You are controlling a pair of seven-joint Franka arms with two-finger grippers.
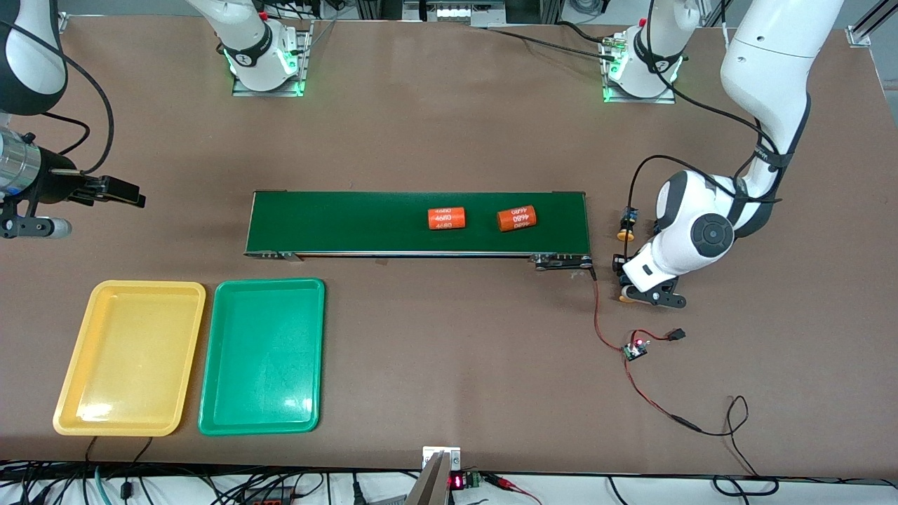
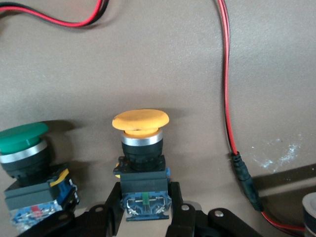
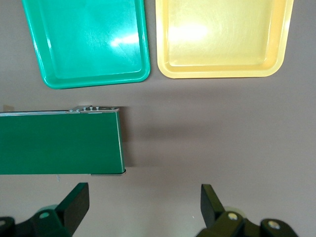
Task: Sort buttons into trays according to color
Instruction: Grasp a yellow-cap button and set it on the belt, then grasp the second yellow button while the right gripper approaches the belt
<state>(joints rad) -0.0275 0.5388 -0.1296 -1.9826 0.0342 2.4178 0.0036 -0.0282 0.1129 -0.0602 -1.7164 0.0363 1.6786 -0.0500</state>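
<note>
Closed on the blue-and-black body of an orange-capped button, the left gripper sits low at the table, just off the left arm's end of the conveyor belt. Its two fingers press the switch block from either side, and the button lies on its side. Just beside it lies a green-capped button, also on its side and free of the fingers. In the front view a second orange-capped button lies near the belt's end, close by the left arm's wrist. A red-and-black wire runs across the table next to the held button, from the belt's end to a small circuit board.

Two orange cylinders printed with white numbers lie on the belt. The right gripper waits with its fingers wide apart and holding nothing, above the table at the right arm's end of the belt. The yellow tray and green tray lie side by side, nearer the front camera than the belt. The table is brown, with cables along its near edge.
</note>
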